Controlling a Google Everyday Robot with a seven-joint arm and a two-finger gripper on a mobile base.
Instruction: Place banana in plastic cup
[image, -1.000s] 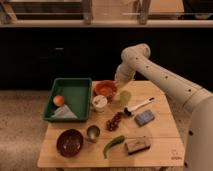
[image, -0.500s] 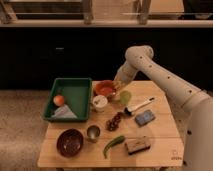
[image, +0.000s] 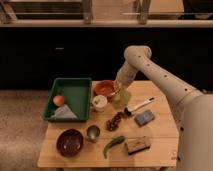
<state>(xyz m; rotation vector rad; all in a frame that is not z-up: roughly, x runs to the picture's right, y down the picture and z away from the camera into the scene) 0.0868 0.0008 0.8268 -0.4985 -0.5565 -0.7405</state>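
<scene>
Over cup (image: 125, 97) | gripper (image: 119, 90) low at cup's rim, beside orange bowl (image: 105, 88) | banana hidden, likely held above cup, axis unreadable | finger state: cannot tell

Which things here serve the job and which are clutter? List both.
Job: pale yellow-green translucent plastic cup; tool just above it; small slim yellow banana, apparently at the tool.
Clutter: green tray, orange bowl, white cup, shiny metal cup, dark bowl, curved green vegetable.

Pincer (image: 119, 90) lower, closer over the plastic cup (image: 125, 97).
</scene>
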